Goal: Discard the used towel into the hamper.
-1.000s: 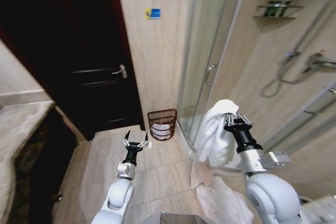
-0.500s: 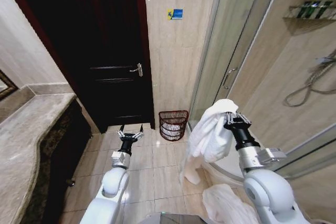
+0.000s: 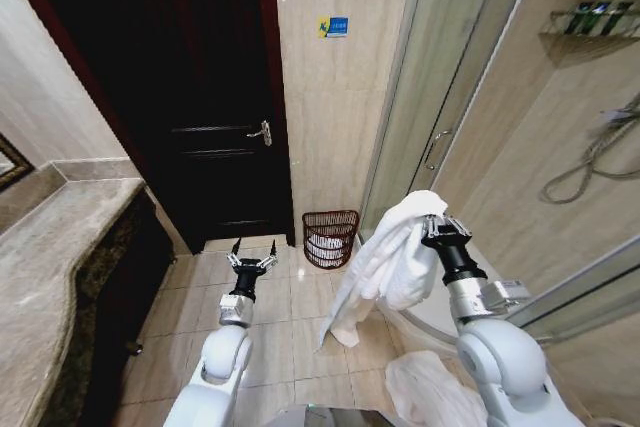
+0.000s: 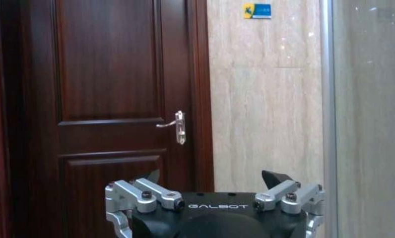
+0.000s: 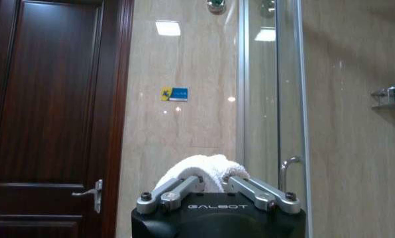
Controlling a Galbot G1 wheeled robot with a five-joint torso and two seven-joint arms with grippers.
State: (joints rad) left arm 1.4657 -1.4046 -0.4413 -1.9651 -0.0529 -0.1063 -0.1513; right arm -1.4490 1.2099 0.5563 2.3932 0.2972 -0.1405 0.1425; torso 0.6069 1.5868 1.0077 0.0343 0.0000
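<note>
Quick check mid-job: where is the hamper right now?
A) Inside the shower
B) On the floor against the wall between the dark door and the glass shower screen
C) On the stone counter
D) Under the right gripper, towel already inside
B: the hamper stands on the floor tiles at the wall's foot, ahead of both grippers, while the right gripper holds the white towel up.

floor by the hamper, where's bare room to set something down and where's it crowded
Bare tile lies between the dark door and the hamper, around the open left gripper. Crowded toward the shower: the towel hangs from the right gripper, and another white cloth lies on the floor.
</note>
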